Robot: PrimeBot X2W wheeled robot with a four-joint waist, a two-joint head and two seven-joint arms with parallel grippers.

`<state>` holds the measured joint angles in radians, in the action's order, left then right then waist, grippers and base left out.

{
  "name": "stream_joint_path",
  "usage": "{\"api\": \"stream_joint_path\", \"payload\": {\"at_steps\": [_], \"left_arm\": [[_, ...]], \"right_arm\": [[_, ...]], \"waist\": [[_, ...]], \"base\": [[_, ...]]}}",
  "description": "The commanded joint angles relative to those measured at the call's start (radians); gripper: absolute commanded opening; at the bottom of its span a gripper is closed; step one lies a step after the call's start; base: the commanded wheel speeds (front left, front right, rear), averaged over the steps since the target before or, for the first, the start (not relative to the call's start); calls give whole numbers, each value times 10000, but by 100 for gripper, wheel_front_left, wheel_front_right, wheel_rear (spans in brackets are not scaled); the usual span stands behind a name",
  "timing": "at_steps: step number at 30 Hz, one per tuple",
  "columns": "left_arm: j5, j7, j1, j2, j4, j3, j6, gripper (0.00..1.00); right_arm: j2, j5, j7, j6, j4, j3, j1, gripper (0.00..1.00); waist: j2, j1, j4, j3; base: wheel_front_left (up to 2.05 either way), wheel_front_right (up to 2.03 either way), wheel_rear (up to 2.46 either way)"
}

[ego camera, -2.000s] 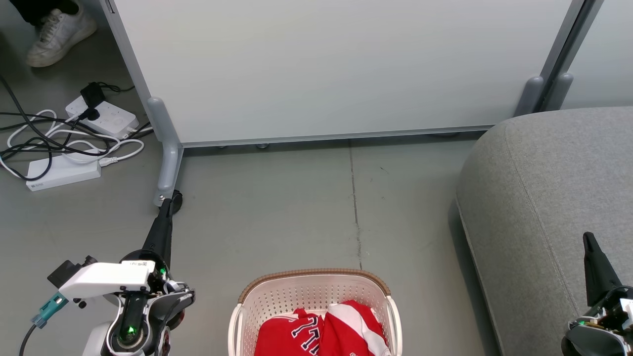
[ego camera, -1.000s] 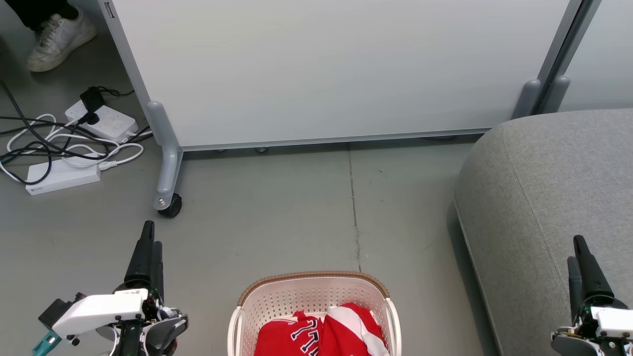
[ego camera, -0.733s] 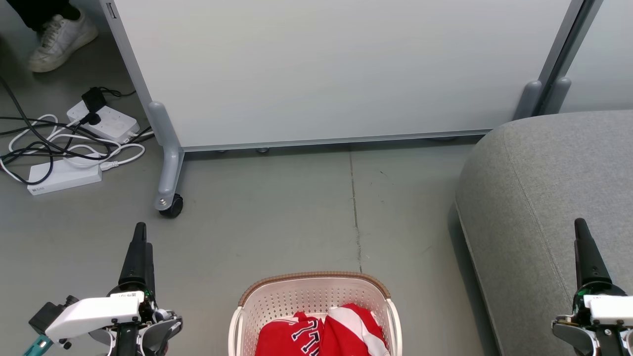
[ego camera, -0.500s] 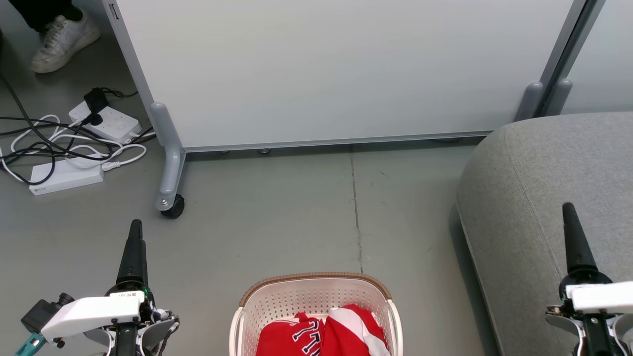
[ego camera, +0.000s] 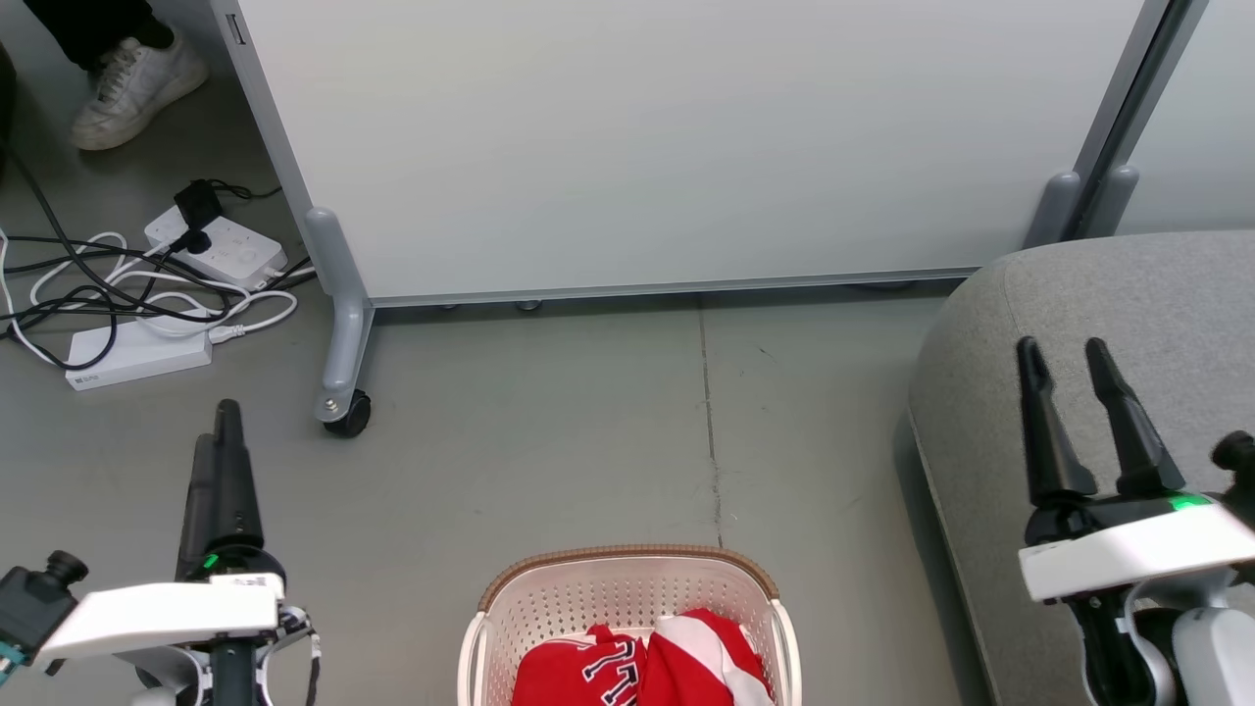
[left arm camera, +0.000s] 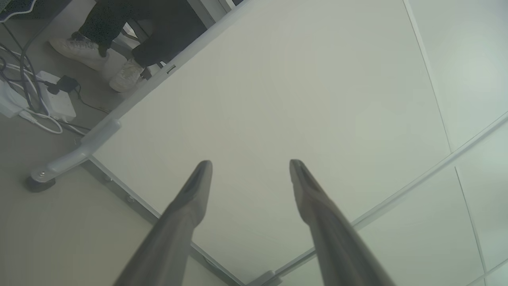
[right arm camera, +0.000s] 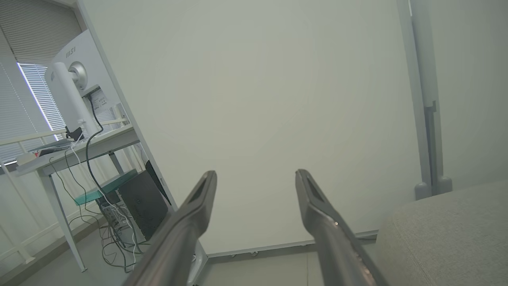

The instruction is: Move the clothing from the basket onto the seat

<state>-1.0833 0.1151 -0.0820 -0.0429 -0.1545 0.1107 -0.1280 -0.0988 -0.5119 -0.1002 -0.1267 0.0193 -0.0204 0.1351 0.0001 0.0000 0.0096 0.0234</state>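
Since both the left gripper [ego camera: 216, 424] and right gripper [ego camera: 1061, 347] have jaws spread wide and empty, nothing's grabbed yet. My worry: both point away from the basket [ego camera: 627, 555], so swinging down could knock it sideways or tip it. Or they could pinch just a thin fold that slips out over the floor [ego camera: 549, 441]. The red clothing [ego camera: 637, 669] sits in the basket, between the two sets of jaws and well back behind their tips. The seat [ego camera: 1137, 294] seems to lie right beneath the right jaws.
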Motion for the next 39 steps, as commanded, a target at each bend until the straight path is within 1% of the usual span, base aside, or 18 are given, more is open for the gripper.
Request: {"api": "stream_joint_path", "payload": {"at_steps": [1,6,9,11,13,15,18,20,22,24,27,34,39], "left_arm": [[541,76,39,-53,253,-81,-12,100],[1910,214,167,-55,718,-633,274,100],[2812,295,225,-58,1098,-988,487,100],[3403,345,229,-57,1404,-1254,730,100],[3974,405,284,-61,1555,-1536,1132,100],[4334,450,373,-59,1587,-1896,1340,100],[4859,523,450,-66,1474,-2339,1415,100],[5131,566,465,-67,1448,-2476,1540,100],[5546,616,519,-64,1354,-2671,1574,100],[5977,652,577,-68,1161,-2881,1614,100],[6403,729,685,-70,711,-3151,1801,100],[7081,887,651,-75,398,-3430,2267,100],[7601,967,637,-79,513,-3584,2381,100]], "right_arm": [[-69,486,-129,-45,-197,-158,299,100],[-30,1382,-286,-46,-172,-362,251,100],[98,1689,-370,-48,-93,-323,170,100],[125,1930,-417,-49,-27,-345,141,100],[139,2164,-480,-49,24,-376,111,100],[174,2334,-529,-49,95,-379,71,100],[273,2627,-610,-47,263,-190,-32,100],[362,2741,-657,-48,459,-18,-119,100],[422,2840,-714,-48,610,28,-147,100],[456,2913,-754,-49,780,35,-206,100],[473,2975,-829,-50,1129,25,-243,100],[485,3314,-1004,-53,1644,-234,-127,100],[481,3720,-1086,-53,1830,-462,-32,100]], "waist": [[-1,0,-1,4],[-1,0,-1,23],[-1,0,-5,25],[-1,0,-6,19],[-1,0,-13,14],[-1,0,-25,15],[-1,0,-44,24],[-1,0,-53,26],[-1,0,-65,26],[-1,0,-79,36],[-1,0,-103,62],[-1,0,-143,117],[-1,0,-152,123]], "base": [[0,0,0],[0,0,0],[0,0,0],[0,0,0],[0,0,0],[0,0,0],[0,0,0],[0,0,0],[0,0,0],[0,0,0],[0,0,0],[0,0,0],[0,0,0]]}}
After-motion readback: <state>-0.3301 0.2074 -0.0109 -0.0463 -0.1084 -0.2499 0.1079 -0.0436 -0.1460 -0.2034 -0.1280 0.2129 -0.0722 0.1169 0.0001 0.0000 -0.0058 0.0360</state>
